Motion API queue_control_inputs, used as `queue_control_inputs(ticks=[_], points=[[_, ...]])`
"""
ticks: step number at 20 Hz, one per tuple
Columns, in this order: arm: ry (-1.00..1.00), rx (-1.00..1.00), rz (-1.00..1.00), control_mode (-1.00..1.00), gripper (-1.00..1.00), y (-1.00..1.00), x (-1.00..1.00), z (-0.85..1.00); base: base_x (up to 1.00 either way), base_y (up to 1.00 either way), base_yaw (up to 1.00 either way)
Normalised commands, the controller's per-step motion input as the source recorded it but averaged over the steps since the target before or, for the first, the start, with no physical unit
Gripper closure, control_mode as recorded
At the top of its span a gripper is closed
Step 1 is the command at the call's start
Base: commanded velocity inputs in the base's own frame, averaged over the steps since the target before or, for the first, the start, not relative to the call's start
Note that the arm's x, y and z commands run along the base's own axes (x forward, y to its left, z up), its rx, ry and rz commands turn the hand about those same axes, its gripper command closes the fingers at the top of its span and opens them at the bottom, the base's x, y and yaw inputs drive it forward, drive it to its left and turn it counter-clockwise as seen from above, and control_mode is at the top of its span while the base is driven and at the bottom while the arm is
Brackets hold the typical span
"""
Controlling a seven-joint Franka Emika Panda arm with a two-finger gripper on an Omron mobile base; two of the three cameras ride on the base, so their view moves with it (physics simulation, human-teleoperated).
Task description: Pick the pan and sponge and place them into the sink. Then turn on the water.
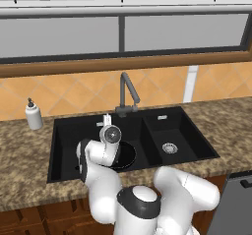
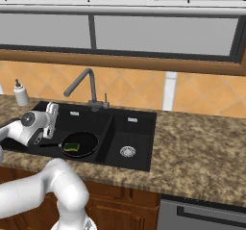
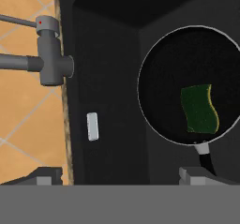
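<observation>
In sink [image 2: 139,142], sponge [image 3: 200,109] beyond spread fingers [image 3: 193,175]

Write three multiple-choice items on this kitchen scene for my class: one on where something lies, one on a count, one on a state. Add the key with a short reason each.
1. Where does the sponge lie?
A. in the pan
B. on the counter
C. in the smaller basin

2. How many basins has the sink?
A. one
B. two
C. three

3. How is the gripper?
A. shut on the sponge
B. shut on the pan handle
C. open, holding nothing

Key: 1 A, the green block rests inside the pan in the larger basin. 2 B, a divider splits two bowls. 3 C, the fingertips stand apart with nothing between them.
</observation>
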Motion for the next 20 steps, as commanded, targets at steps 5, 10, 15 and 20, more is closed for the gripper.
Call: queue_control_inputs(ticks=[5, 10, 15, 20], points=[[0.0, 0.02, 0.0, -1.0, -1.0, 0.04, -0.83, 0.72, 0.0, 0.0, 0.0], [0.0, 0.02, 0.0, -1.0, -1.0, 0.06, -1.0, 0.89, 0.0, 0.0, 0.0], [0.05, 0.02, 0.0, -1.0, -1.0, 0.01, -0.88, 1.0, 0.0, 0.0, 0.0], [0.03, 0.0, 0.0, -1.0, -1.0, 0.0, -0.79, 1.0, 0.0, 0.0, 0.0]])
